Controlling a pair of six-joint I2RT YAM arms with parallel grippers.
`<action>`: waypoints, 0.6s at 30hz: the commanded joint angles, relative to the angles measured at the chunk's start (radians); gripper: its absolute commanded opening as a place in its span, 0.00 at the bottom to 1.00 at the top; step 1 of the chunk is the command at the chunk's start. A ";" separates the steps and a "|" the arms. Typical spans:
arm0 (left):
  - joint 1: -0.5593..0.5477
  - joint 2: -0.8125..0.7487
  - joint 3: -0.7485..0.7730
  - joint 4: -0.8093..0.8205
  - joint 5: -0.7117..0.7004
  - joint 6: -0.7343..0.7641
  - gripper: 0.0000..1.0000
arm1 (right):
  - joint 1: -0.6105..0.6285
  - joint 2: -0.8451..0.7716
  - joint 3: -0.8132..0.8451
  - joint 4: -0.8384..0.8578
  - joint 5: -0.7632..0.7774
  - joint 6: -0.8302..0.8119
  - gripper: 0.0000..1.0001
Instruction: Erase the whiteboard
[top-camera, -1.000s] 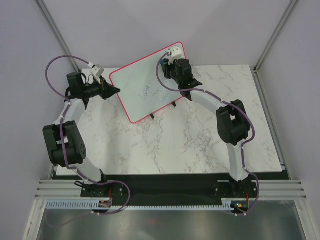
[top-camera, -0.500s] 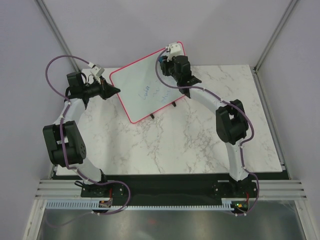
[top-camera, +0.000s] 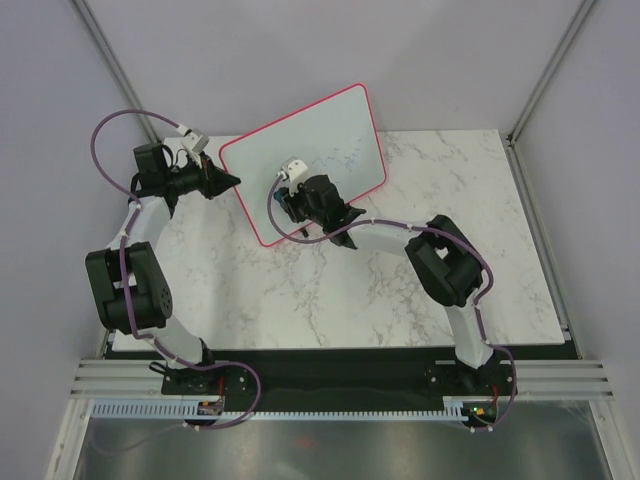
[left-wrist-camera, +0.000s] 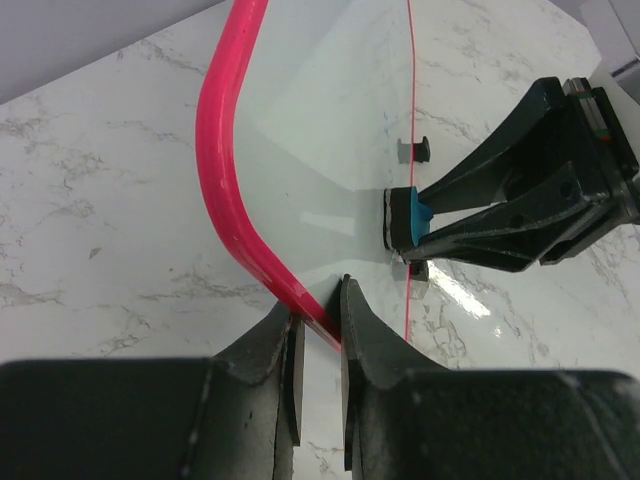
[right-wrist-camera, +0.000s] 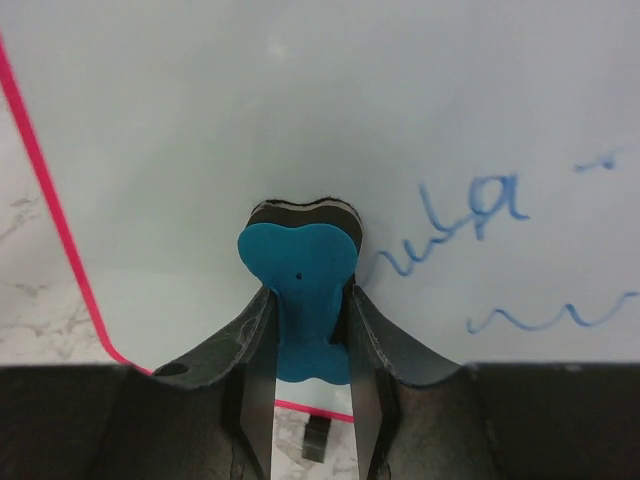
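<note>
Left pincer (left-wrist-camera: 318, 312), bottom centre: jaws clamped on pink-red frame of whiteboard (left-wrist-camera: 320, 120) at its curved corner. Right pincer (left-wrist-camera: 432, 222), right side: gripping blue eraser (left-wrist-camera: 404, 218) at board face. Small black foot (left-wrist-camera: 415, 150) beyond. White marble counter (left-wrist-camera: 100, 200) beneath.

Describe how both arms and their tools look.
The left arm and right arm have white links between bulky black joint housings, with a purple cable running along each. A small white camera block sits at each wrist. The left tool and right tool have tapered black fingers.
</note>
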 joint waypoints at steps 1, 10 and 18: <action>-0.009 -0.006 0.023 0.014 -0.056 0.193 0.02 | -0.075 -0.070 -0.033 0.012 0.093 -0.009 0.00; -0.009 -0.011 0.023 0.009 -0.050 0.199 0.02 | -0.286 -0.098 -0.061 0.045 0.090 0.108 0.00; -0.009 -0.011 0.028 0.006 -0.046 0.199 0.02 | -0.198 -0.022 0.083 0.021 -0.004 0.055 0.00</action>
